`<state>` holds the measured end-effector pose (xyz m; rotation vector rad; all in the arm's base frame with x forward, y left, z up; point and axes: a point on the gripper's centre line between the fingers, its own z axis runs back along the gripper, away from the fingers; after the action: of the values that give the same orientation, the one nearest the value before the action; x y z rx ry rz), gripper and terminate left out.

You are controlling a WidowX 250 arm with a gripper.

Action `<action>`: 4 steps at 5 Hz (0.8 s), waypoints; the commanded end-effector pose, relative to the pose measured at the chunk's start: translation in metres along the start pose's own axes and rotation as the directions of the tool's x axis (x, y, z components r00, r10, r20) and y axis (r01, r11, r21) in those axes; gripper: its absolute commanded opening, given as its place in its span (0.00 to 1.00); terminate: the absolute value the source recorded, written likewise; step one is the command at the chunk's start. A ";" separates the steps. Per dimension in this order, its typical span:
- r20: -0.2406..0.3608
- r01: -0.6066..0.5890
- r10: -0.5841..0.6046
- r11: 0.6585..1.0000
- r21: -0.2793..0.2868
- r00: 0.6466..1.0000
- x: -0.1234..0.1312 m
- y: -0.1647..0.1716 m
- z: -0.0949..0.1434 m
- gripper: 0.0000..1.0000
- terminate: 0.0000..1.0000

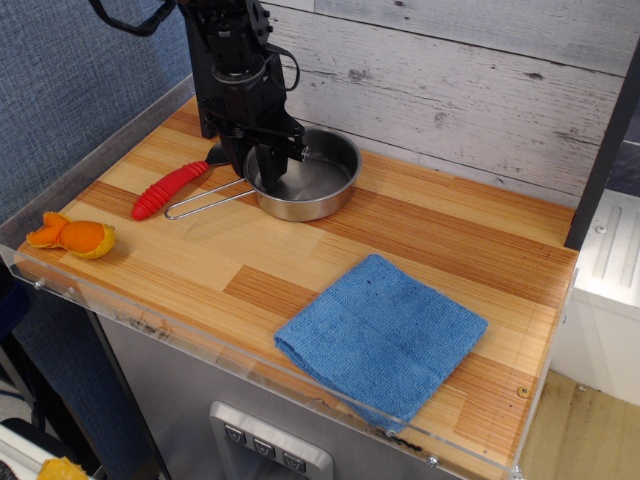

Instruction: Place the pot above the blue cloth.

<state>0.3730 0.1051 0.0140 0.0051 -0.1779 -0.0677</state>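
The pot [318, 182], a small shiny steel pan with a wire-loop handle [205, 203] pointing left, sits at the back left of the wooden table. My black gripper [264, 172] reaches down onto the pot's left rim. Its fingers are still partly open around that rim, one inside and one outside, and the pot still rests on the table. The blue cloth [385, 335], a folded terry towel, lies flat at the front right, well apart from the pot.
A spoon with a red handle [168, 188] lies left of the pot, its bowl hidden behind my gripper. An orange toy [75, 236] sits at the front left edge. A whitewashed plank wall [450, 90] stands close behind the table. A clear lip [200, 345] runs along the front edge.
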 end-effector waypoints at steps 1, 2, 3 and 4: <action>0.061 0.016 -0.016 1.000 0.008 0.998 0.008 -0.001 0.025 0.00 0.00; 0.065 0.014 -0.014 1.000 -0.006 0.998 0.010 -0.003 0.031 0.00 0.00; 0.079 0.016 -0.013 0.999 -0.035 0.997 0.016 -0.008 0.044 0.00 0.00; 0.100 0.034 -0.027 0.997 -0.067 0.995 0.022 -0.025 0.056 0.00 0.00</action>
<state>0.3727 0.0755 0.0391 -0.0984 -0.1774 -0.0897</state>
